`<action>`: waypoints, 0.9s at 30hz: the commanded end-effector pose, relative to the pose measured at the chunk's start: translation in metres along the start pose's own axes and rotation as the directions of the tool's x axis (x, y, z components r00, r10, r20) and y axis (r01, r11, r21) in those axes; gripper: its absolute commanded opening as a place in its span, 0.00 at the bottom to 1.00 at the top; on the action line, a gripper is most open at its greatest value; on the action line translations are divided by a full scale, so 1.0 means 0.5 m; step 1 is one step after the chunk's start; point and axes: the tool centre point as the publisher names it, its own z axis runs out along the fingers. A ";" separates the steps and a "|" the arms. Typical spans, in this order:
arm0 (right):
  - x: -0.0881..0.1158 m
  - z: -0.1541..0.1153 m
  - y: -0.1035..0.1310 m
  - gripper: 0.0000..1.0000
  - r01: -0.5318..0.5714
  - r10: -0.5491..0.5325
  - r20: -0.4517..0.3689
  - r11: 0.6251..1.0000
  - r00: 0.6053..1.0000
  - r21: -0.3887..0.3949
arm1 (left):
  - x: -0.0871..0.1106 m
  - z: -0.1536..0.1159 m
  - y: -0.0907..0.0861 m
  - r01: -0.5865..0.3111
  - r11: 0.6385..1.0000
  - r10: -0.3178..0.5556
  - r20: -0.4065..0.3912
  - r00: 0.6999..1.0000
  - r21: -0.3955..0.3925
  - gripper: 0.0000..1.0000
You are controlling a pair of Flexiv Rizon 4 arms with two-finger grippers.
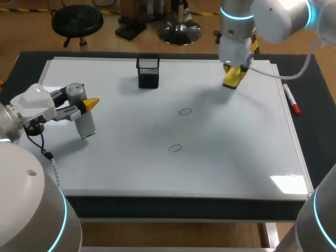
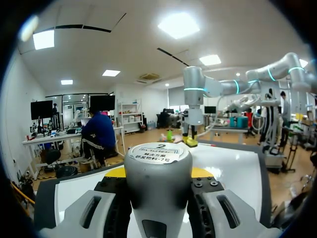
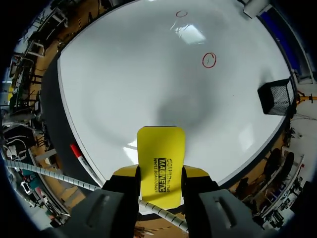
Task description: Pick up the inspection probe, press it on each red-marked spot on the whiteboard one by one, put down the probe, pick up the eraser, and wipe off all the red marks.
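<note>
**Whiteboard Count: Two Marks, One of Each Item**

One whiteboard [image 1: 236, 157] is carrying two red circles around its middle: the farther mark [image 1: 185, 111] and the nearer mark [image 1: 175, 148]. One black mesh holder [image 1: 148, 72] is standing by the far edge. One marker pen [image 1: 291, 100] is lying along the right edge. Two grippers are each holding one thing: the left gripper [image 1: 88, 105] one inspection probe [image 1: 85, 125], the right gripper [image 3: 161, 173] one yellow eraser [image 1: 233, 77].

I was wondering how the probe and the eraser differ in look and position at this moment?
The probe is a grey cylinder with a labelled end; the eraser is a flat yellow block. The probe is in the left gripper over the whiteboard's left side; the eraser is in the right gripper over its far right part. Both are gripped between two fingers, and neither is on a red mark.
</note>
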 end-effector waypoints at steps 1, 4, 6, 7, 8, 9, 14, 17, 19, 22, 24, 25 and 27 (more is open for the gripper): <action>0.033 0.007 -0.026 0.00 -0.032 0.032 0.010 0.999 0.999 -0.012 | 0.000 0.002 -0.002 0.000 1.000 0.000 0.003 1.000 -0.001 0.00; 0.057 0.011 -0.042 0.00 -0.071 0.072 0.010 0.997 0.997 -0.021 | 0.000 0.002 -0.002 0.000 1.000 0.000 0.003 1.000 -0.001 0.00; 0.072 0.013 -0.053 0.00 -0.096 0.097 0.024 0.995 0.995 -0.021 | 0.000 0.002 -0.002 0.000 1.000 0.000 0.003 1.000 -0.001 0.00; 0.080 0.014 -0.057 0.00 -0.106 0.106 0.021 0.994 0.994 -0.018 | 0.000 0.002 -0.002 0.000 1.000 0.000 0.003 1.000 -0.001 0.00; 0.085 0.016 -0.060 0.00 -0.115 0.115 0.019 0.993 0.993 -0.018 | 0.000 0.002 -0.002 0.000 1.000 0.000 0.003 1.000 -0.001 0.00; 0.092 0.017 -0.064 0.00 -0.127 0.127 0.022 0.992 0.992 -0.020 | 0.000 0.002 -0.002 0.000 1.000 0.000 0.003 1.000 -0.001 0.00; 0.119 0.022 -0.076 0.00 -0.167 0.168 0.017 0.985 0.986 -0.030 | 0.000 0.002 -0.002 0.000 1.000 0.000 0.003 1.000 -0.001 0.00; 0.130 0.026 -0.083 0.00 -0.194 0.195 0.011 0.980 0.981 -0.044 | 0.000 0.002 -0.002 0.000 1.000 0.000 0.003 1.000 -0.001 0.00; 0.135 0.028 -0.087 0.00 -0.203 0.204 0.007 0.978 0.979 -0.048 | 0.000 0.002 -0.002 0.000 1.000 0.000 0.003 1.000 -0.001 0.00; 0.138 0.030 -0.089 0.00 -0.211 0.211 0.004 0.976 0.977 -0.052 | 0.000 0.002 -0.002 0.000 1.000 0.000 0.003 1.000 -0.001 0.00; 0.138 0.030 -0.091 0.00 -0.224 0.225 0.004 0.972 0.974 -0.066 | 0.000 0.002 -0.002 0.000 1.000 0.000 0.003 1.000 -0.001 0.00; 0.139 0.031 -0.093 0.00 -0.231 0.231 0.004 0.970 0.973 -0.071 | 0.000 0.002 -0.002 0.000 1.000 0.000 0.003 1.000 -0.001 0.00; 0.139 0.032 -0.093 0.00 -0.238 0.240 0.012 0.968 0.971 -0.085 | 0.000 0.002 -0.002 0.000 1.000 0.000 0.003 1.000 -0.001 0.00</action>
